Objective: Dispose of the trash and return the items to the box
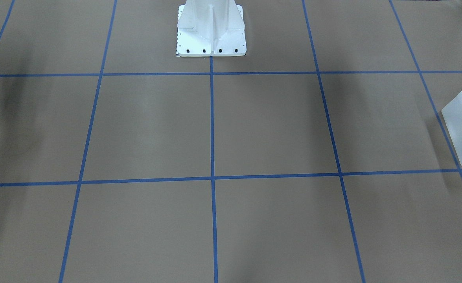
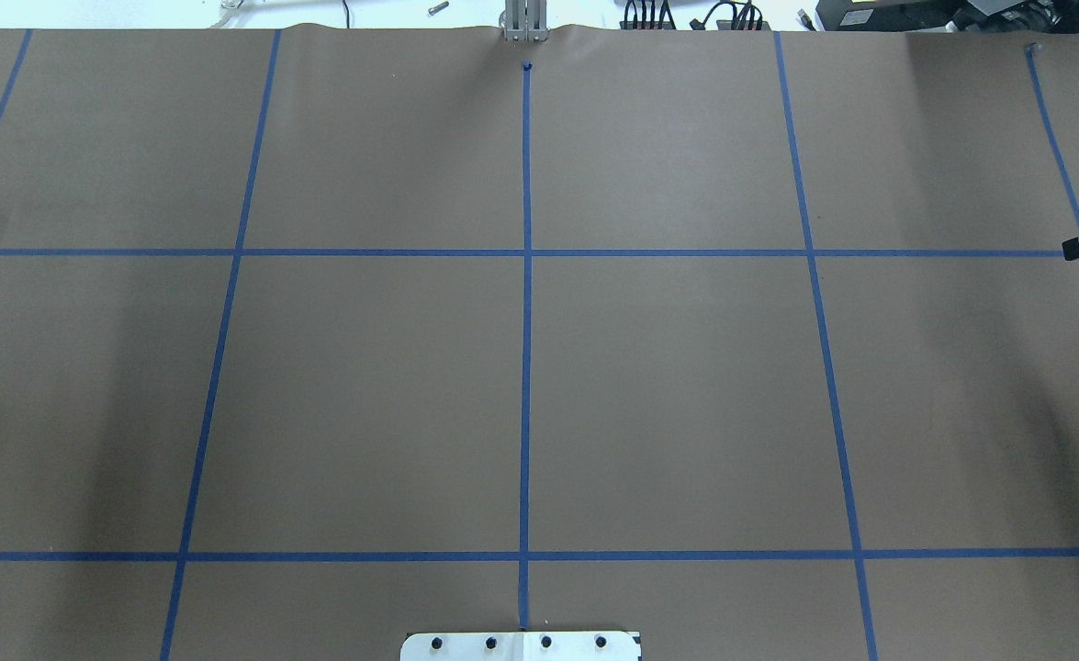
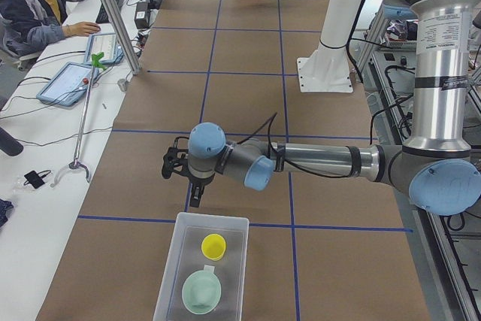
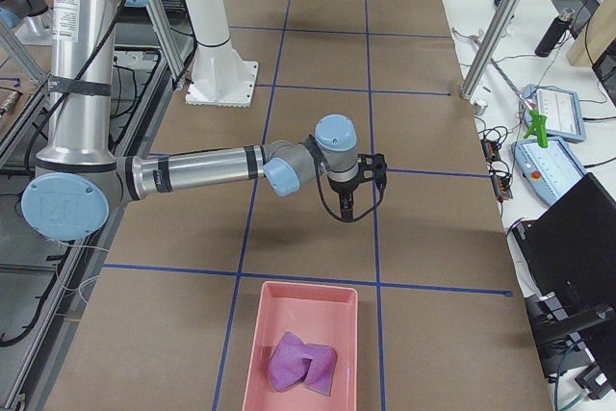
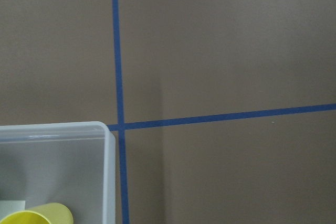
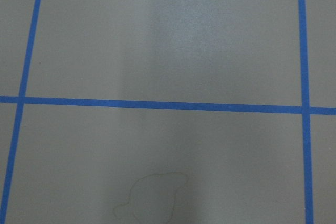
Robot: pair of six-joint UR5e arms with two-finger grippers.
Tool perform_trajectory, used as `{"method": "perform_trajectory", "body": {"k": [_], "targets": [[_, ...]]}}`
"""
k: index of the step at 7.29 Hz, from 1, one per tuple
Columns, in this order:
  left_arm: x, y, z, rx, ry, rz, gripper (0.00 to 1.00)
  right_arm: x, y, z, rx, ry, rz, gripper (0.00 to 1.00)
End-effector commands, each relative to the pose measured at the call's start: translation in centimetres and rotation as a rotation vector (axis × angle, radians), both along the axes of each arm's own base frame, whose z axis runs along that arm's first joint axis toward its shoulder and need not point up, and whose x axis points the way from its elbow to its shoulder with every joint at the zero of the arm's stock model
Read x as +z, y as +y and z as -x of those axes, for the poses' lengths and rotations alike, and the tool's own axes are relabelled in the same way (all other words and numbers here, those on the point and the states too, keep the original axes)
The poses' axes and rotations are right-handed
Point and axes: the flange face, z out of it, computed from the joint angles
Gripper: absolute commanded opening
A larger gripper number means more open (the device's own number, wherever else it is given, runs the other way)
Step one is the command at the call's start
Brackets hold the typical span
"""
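The box (image 3: 169,283) stands at the table's end on my left. It holds the yellow cup (image 3: 213,246) and the mint-green bowl (image 3: 201,292). My left gripper (image 3: 195,197) hangs just beyond the box's far wall, above the table; I cannot tell whether it is open or shut. The left wrist view shows the box's corner (image 5: 107,135) and the cup (image 5: 39,216). My right gripper (image 4: 346,207) hangs over bare table a short way from a pink tray (image 4: 260,334) holding crumpled purple trash (image 4: 303,363); I cannot tell its state either.
The white robot base (image 1: 211,43) stands at the table's middle rear. Blue tape lines grid the brown table. The box's edge (image 1: 461,129) shows at the right border of the front view. An operator (image 3: 34,5) sits at a side desk.
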Motion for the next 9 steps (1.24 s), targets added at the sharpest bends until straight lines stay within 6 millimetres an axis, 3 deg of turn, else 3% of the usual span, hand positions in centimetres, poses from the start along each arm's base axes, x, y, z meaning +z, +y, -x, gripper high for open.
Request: {"method": "perform_trajectory", "body": {"k": [1, 2, 4, 6, 9], "targets": [[-2.6, 0.7, -0.7, 0.011, -0.015, 0.031, 0.97, 0.5, 0.4, -0.3, 0.006, 0.02, 0.005, 1.0], [-2.2, 0.7, -0.8, 0.014, -0.015, 0.041, 0.97, 1.9, 1.6, -0.5, -0.011, 0.029, 0.02, 1.0], [-1.6, 0.9, -0.7, 0.016, -0.018, 0.05, 0.97, 0.3, 1.8, -0.4, -0.036, -0.002, 0.007, 1.0], [-1.0, 1.0, -0.8, 0.02, -0.021, 0.06, 0.97, -0.9, 1.9, -2.8, -0.038, -0.1, 0.053, 1.0], [0.2, 0.9, -0.8, 0.021, -0.025, 0.076, 0.97, -3.7, 2.4, -3.7, -0.058, -0.072, 0.03, 1.0]]}}
